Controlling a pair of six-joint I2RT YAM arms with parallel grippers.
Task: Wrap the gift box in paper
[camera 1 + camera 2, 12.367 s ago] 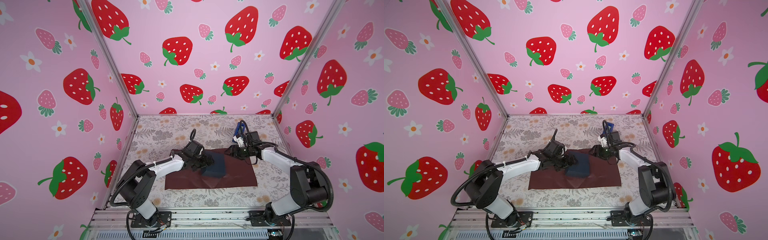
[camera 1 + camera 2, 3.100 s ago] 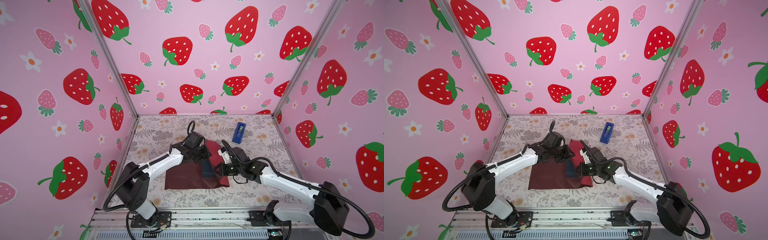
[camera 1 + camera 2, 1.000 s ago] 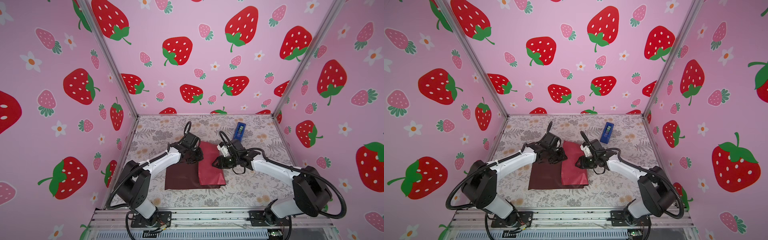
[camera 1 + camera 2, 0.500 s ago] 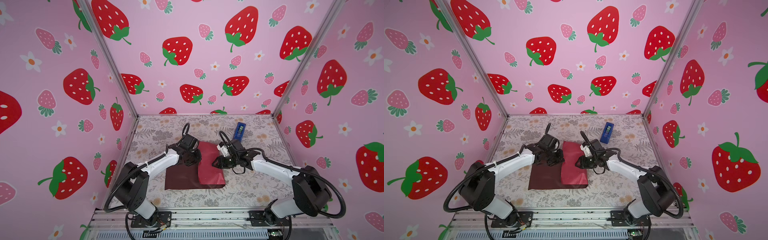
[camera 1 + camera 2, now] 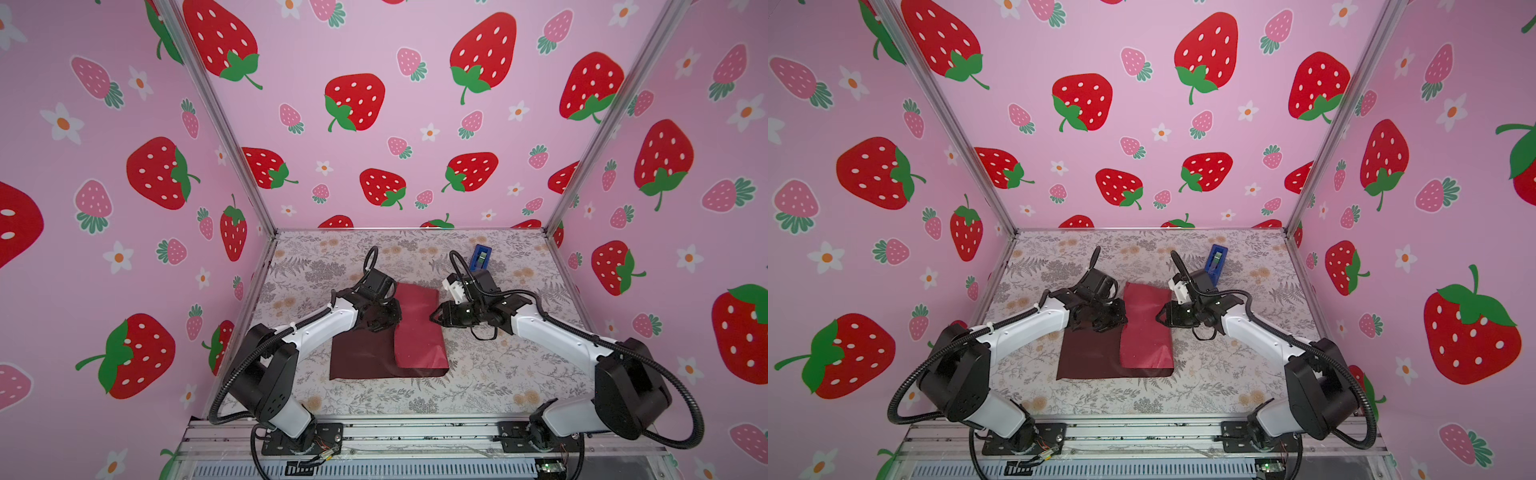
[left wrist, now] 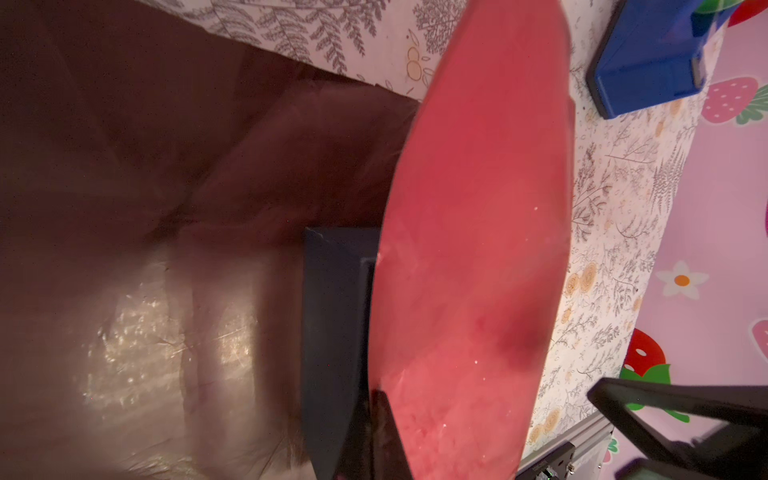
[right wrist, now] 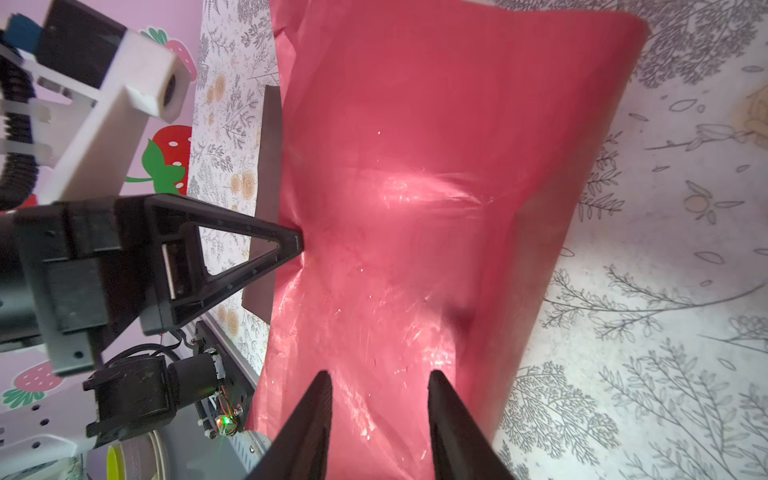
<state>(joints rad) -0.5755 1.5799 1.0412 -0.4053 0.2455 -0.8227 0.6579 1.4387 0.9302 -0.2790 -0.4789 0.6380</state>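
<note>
See the paper (image 5: pixel 417 332) mid-desk (image 5: pixel 498 374), a bit nearer the left edge, right part folded over leftward, crimson face up, maroon face bare on the left. Find the gift box (image 6: pixel 332 316) under that flap, on the maroon face, only a navy strip showing in the left wrist view; hidden in both top views. Read left end effector (image 7: pixel 295 247) as fully closed, nipping the flap's free edge, paper puckered there. Read right end effector (image 7: pixel 378 376) as partly open, gripping nothing, just beside the flap's folded side. Note blue tape dispenser (image 5: pixel 481 257) toward the far right corner, well apart.
</note>
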